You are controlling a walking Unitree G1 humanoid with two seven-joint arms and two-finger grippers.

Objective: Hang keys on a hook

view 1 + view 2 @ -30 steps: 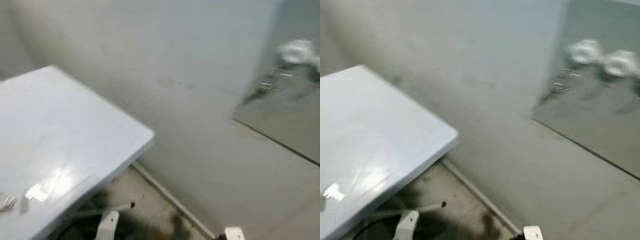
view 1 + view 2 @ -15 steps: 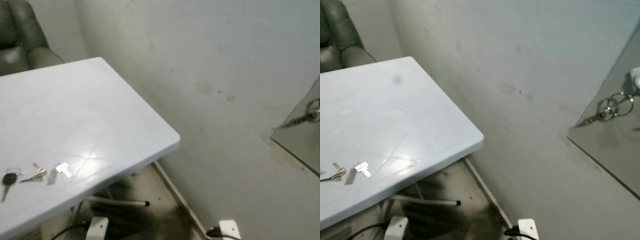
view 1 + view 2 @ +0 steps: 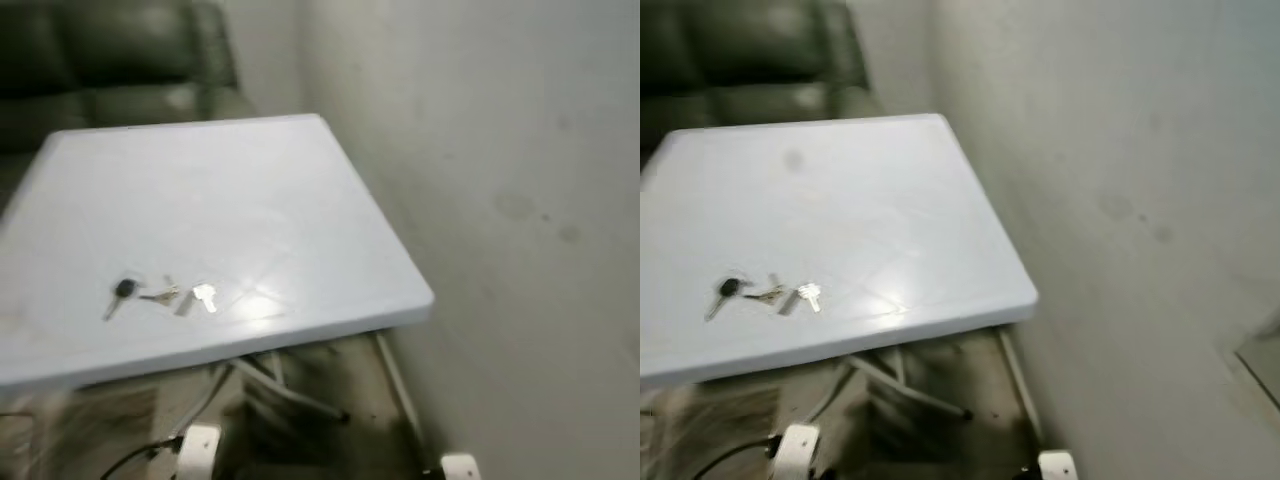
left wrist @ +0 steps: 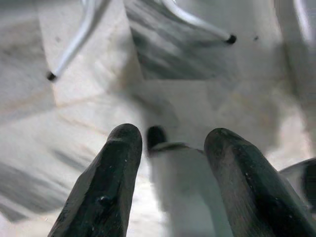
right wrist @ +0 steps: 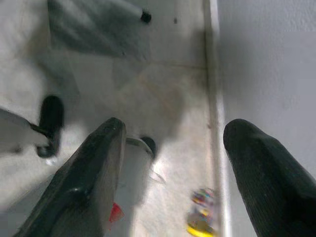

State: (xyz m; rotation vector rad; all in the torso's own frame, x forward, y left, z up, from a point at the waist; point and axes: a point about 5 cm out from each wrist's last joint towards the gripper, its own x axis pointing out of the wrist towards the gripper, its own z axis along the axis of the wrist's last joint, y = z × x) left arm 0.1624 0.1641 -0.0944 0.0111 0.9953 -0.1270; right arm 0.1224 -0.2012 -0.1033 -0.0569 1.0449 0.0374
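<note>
A bunch of keys lies on the white table near its front edge, with a black-headed key at its left end and a silver one at its right. In the left wrist view my left gripper hangs open over the floor, nothing between its fingers. My right gripper is open too and points down at the floor beside the wall's skirting.
A pale wall runs along the table's right side. A dark green sofa stands behind the table. Metal table legs and a white robot foot show on the floor below, and a small colourful object lies by the skirting.
The camera has swung left: the wall panel with the hanging key ring has left the picture, and the table with the keys now sits in the middle.
</note>
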